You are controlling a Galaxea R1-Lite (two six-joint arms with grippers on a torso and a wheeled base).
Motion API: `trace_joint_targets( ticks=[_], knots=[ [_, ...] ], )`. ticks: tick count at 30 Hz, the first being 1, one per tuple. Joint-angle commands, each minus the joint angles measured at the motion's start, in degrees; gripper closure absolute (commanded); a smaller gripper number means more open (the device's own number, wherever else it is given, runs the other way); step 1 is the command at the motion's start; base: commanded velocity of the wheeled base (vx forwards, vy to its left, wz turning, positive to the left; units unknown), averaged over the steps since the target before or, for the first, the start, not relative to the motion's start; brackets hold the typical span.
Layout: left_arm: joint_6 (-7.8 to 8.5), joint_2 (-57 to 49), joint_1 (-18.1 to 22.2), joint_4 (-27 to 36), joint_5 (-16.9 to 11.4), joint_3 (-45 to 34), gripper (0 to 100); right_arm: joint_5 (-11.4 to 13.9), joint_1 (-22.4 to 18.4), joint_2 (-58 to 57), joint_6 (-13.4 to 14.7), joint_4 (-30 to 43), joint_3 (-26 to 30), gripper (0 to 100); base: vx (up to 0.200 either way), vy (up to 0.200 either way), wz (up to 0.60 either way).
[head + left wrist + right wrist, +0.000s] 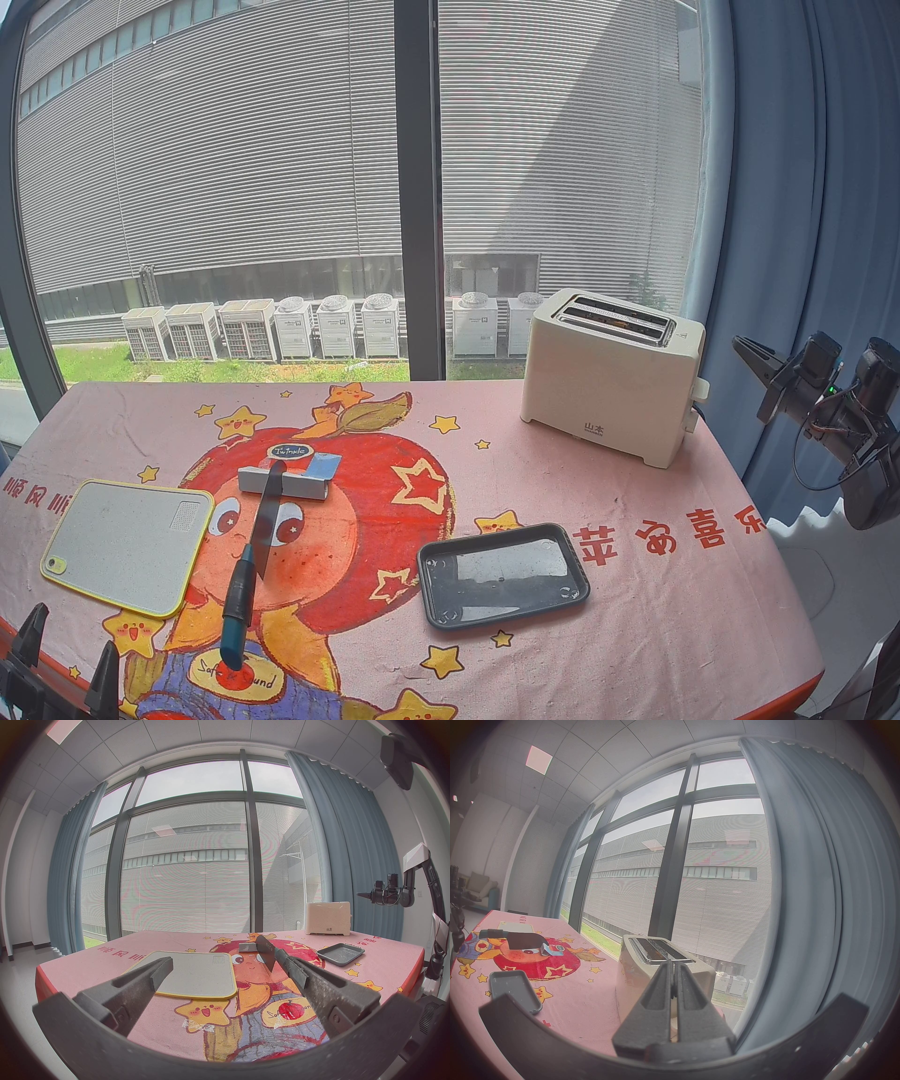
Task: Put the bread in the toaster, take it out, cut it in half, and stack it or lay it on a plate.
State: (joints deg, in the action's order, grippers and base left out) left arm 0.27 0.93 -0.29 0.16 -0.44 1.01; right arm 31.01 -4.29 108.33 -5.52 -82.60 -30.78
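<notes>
A cream toaster [614,375] stands at the table's far right. Something brownish shows in a slot [656,950]; whether it is bread I cannot tell. A dark rectangular plate [502,574] lies empty in front of the toaster. A blue-handled knife [251,562] rests with its blade on a small metal holder [286,480]. My left gripper [66,656] hovers open at the near left table edge, in front of the cutting board [192,975]. My right gripper [764,366] hangs shut and empty beyond the table's right edge, level with the toaster [637,973] and pointing at it.
A grey cutting board [127,544] with a yellow rim lies at the near left. A pink cartoon cloth [656,600] covers the table. A window runs behind it, and a blue curtain [806,187] hangs at the right, close to the right arm.
</notes>
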Motion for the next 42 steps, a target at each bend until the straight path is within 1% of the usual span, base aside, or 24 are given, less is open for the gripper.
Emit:
trace_joint_targets(
  ticks=[1,14,21,32,42],
  knots=[
    [0.0,-0.93,-0.06,0.02,0.0,-1.01,0,0.01,0.07,-0.13,-0.01,-0.01,0.02,100,0.0,0.0,0.0],
    [0.0,-0.93,0.03,-0.07,0.0,-1.01,0,0.01,0.16,-0.4,-0.01,-0.01,0.55,100,0.0,0.0,0.0],
    [0.0,-0.93,-0.06,-0.07,0.0,-1.01,0,0.01,0.42,-0.4,-0.54,-0.01,0.63,100,0.0,0.0,0.0],
    [0.0,-0.93,0.03,0.02,0.0,-1.01,0,0.01,0.6,-1.45,-0.63,0.16,2.39,100,0.0,0.0,0.0],
    [0.0,-0.93,0.03,-0.07,0.0,-1.01,0,0.01,0.6,-1.89,-0.63,0.16,2.66,100,0.0,0.0,0.0]
  ],
)
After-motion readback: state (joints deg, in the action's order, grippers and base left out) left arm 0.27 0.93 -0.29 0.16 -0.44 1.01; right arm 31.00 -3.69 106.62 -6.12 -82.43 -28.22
